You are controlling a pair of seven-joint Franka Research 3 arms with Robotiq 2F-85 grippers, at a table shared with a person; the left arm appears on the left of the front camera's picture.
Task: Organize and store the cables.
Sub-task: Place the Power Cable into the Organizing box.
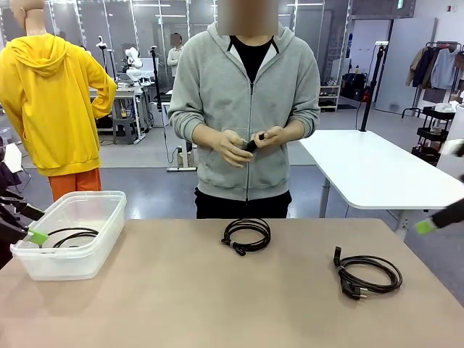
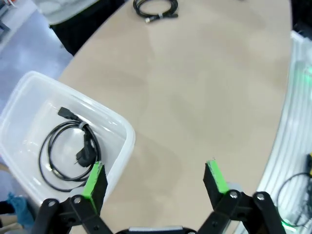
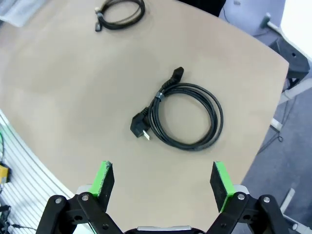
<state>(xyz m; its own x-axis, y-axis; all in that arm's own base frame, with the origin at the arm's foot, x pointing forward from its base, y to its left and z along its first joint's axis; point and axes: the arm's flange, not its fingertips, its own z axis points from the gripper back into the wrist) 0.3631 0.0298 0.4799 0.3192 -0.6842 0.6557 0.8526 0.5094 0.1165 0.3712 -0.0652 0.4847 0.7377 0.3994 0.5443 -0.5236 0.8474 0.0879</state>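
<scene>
— Which cable looks next?

— I'd say the coiled black power cord [image 3: 187,114] on the right of the tan counter [image 1: 181,304]. It lies straight ahead of the right claw [image 3: 162,170], which hangs above it wide open and empty. That arm is clearly the nearer one.

— How does it lie?

— Flat, as a slightly oval loop, stretched across the gap between the green pads. The pronged plug is on the near side and the other connector points away. There is bare counter all round, so nothing blocks the way down.

— And the left claw [image 2: 154,170]?

— Also spread wide, holding nothing, at the edge of the clear plastic tub [image 2: 124,129], where one black coil [image 2: 70,153] rests. A third black coil [image 1: 246,234] sits mid-counter before the person's hands [image 1: 235,148], which hold something small and dark.
</scene>
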